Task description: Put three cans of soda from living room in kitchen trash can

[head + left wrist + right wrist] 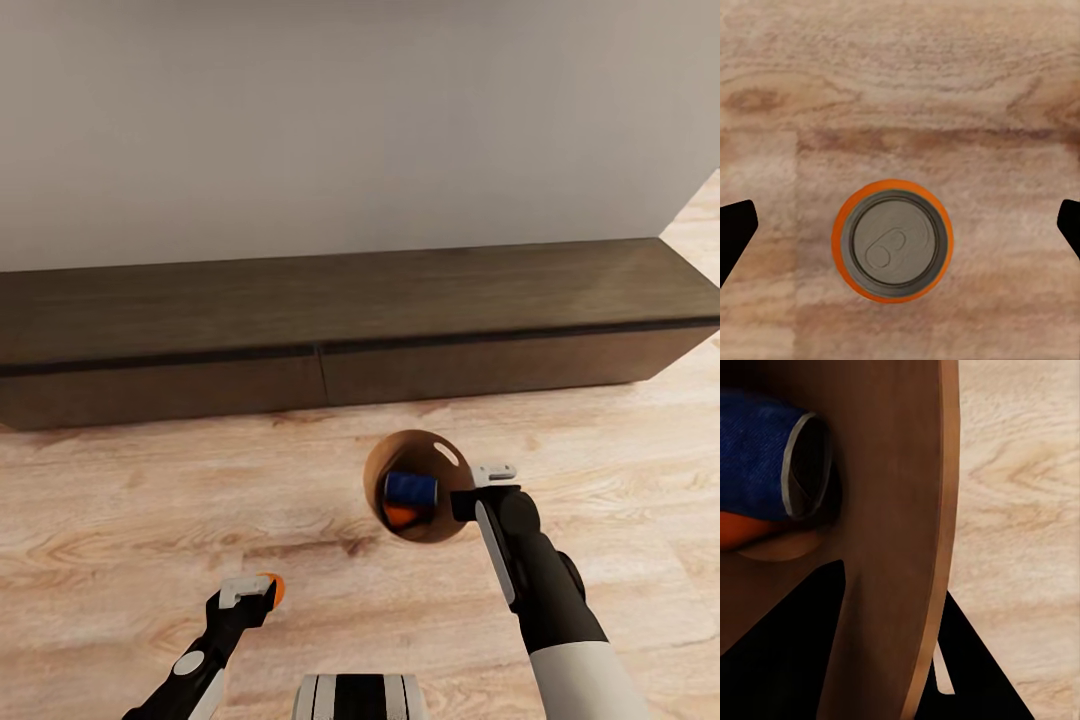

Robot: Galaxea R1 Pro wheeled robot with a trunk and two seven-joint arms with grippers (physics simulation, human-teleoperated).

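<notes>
The robot faces a long dark low cabinet [350,330] set against a pale wall [350,120], with pale wood plank floor [120,520] running in front of it. The right gripper [478,490] pinches the wall of the trash can [455,535], a small round bin with a brown inside, and holds it off the floor near the cabinet's front; an oval hand-hole shows close to its far rim. In the right wrist view one finger lies inside the bin and the other outside, with the trash can's wall [907,510] clamped between them. Inside the bin lie two cans on their sides: a dark blue soda can [411,488] on top and an orange soda can [401,516] beneath it, touching; the right wrist view shows the blue can [765,457] resting over the orange one [739,531]. The left gripper [250,590] hangs low over the floor, well apart from the bin, directly above the third soda can [273,588], a bright orange one standing upright on the planks. In the left wrist view that can [892,240] shows its silver top and pull tab, and the two dark fingertips [735,232] stand spread wide at either side, clear of it and not touching.
</notes>
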